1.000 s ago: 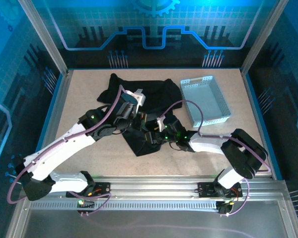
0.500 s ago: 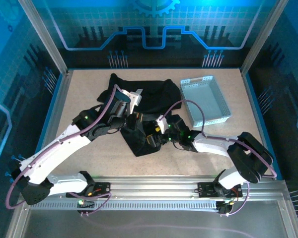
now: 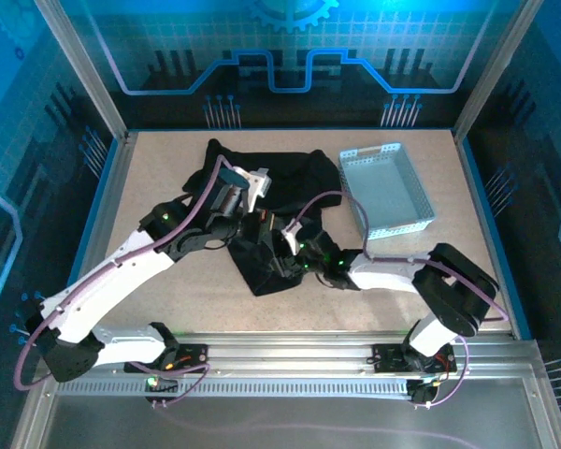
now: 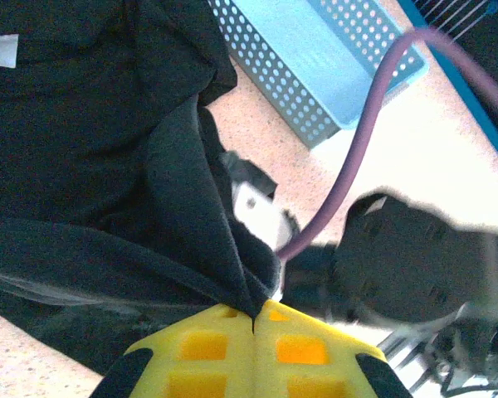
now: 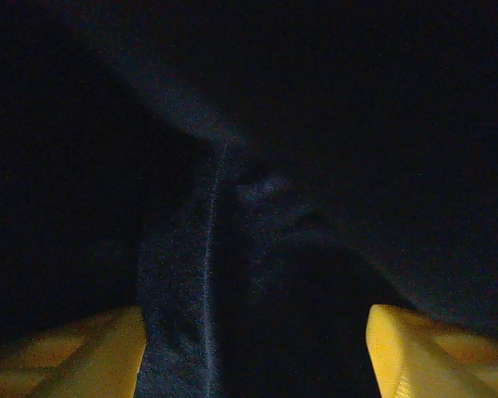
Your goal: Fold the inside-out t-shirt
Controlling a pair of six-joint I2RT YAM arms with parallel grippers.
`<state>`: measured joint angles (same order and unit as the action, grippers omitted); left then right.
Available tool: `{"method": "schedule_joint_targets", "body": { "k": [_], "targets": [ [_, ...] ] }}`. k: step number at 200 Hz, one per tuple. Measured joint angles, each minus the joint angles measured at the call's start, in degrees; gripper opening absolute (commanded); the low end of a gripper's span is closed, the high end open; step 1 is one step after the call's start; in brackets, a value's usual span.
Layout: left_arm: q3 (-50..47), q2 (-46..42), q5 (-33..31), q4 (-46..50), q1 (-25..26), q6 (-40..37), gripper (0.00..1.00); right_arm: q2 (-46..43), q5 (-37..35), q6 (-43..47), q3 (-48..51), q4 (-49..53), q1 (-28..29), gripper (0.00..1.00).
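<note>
The black inside-out t-shirt (image 3: 294, 173) lies crumpled across the middle and back of the table, one flap reaching toward the near side. In the left wrist view its small white label (image 4: 0, 50) shows at the upper left. My left gripper (image 3: 254, 231) is shut on a pinched fold of the t-shirt (image 4: 108, 182), the yellow fingers (image 4: 207, 348) meeting at the cloth (image 4: 254, 313). My right gripper (image 3: 283, 254) is just right of it, low over the shirt. It is open, its yellow fingertips (image 5: 75, 352) wide apart (image 5: 253, 356) with a seam of dark fabric (image 5: 257, 199) between them.
A light blue perforated tray (image 3: 369, 152) stands at the back right, touching the shirt's right edge, also in the left wrist view (image 4: 315, 58). The right arm and its purple cable (image 4: 357, 149) pass close beside the left gripper. Bare tabletop lies left and front.
The right gripper has turned slightly over the shirt. The left gripper, still shut on the fold, has barely moved.
</note>
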<state>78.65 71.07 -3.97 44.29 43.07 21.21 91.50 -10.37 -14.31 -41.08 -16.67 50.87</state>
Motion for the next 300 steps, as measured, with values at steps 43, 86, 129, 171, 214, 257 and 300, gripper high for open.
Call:
{"method": "schedule_joint_targets", "body": {
  "k": [43,86,129,171,214,257,300],
  "targets": [
    [5.7,3.3,-0.3,0.0,0.0,4.5,0.00,3.3,-12.7,-1.7,-2.6,-0.7,7.5,0.75],
    [8.7,5.6,0.0,-1.2,0.0,6.7,0.00,3.8,-16.2,-4.5,-2.8,-1.4,6.6,0.72],
    [9.3,5.3,4.1,-2.8,0.0,7.0,0.00,8.2,-12.0,-5.6,-6.9,-0.9,-0.2,0.73],
    [9.4,2.7,8.1,-5.4,-0.1,7.2,0.00,13.4,-9.5,-5.7,-14.6,-2.0,-1.3,0.74],
    [9.4,1.4,13.4,-11.0,-0.1,10.7,0.00,16.1,-10.9,-10.3,-18.1,-6.0,-2.1,0.77],
    [11.6,1.4,13.9,-13.8,1.8,13.0,0.00,20.9,-14.5,-15.9,-26.0,-6.6,-3.4,0.77],
    [12.1,1.3,9.8,-13.8,2.1,12.4,0.00,21.6,-15.1,-18.9,-29.7,-3.0,-6.8,0.80]
  ]
}}
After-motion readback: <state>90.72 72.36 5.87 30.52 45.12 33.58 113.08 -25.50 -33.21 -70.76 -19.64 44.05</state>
